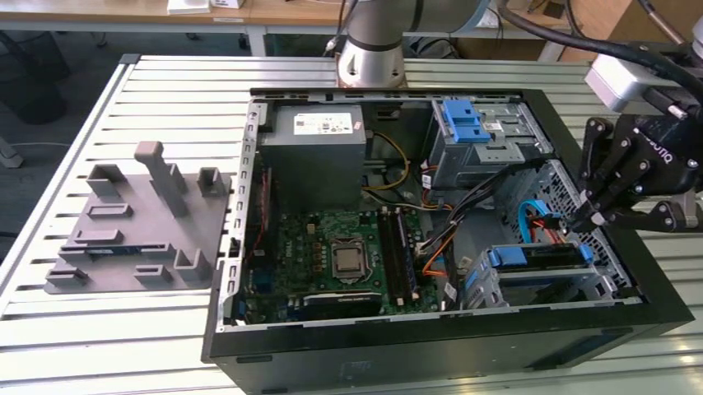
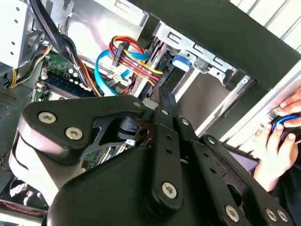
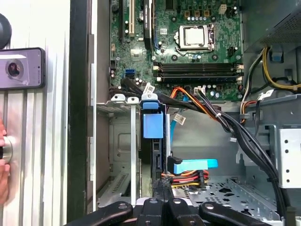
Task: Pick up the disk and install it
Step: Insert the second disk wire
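Hand (image 1: 580,220) closed, empty, fingertips clear above the disk (image 1: 535,257), which sits edge-on in its bay; case (image 1: 615,341) on worktop (image 1: 132,329).

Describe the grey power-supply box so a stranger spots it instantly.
Start at the open black computer case on the slatted table. In its corner nearest the robot arm's base, on the exterior view's left, sits the power-supply box. It is plain grey metal with a white sticker, unlike the green motherboard beside it.
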Motion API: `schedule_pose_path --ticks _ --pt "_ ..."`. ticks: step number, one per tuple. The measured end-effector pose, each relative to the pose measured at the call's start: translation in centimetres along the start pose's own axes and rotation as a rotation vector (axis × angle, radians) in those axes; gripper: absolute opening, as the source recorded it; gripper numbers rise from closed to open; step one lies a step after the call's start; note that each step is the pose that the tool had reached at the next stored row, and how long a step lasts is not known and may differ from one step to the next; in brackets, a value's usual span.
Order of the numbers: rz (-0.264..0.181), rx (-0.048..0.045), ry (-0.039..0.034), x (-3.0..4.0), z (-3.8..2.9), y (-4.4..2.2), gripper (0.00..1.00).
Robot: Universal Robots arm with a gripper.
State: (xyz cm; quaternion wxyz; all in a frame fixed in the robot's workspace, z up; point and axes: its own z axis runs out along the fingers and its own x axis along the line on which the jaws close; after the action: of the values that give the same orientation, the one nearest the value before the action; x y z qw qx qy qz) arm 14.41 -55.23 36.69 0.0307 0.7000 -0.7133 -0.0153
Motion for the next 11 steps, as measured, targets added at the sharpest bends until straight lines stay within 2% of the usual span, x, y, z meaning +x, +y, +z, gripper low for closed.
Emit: schedule_pose_path --ticks 5,11 --pt "0.0 0.0078 -0.0002 0.03 -0.7 0.9 0.11" --pt "0.0 0.0106 -0.0003 -0.07 -0.76 1.76 0.11"
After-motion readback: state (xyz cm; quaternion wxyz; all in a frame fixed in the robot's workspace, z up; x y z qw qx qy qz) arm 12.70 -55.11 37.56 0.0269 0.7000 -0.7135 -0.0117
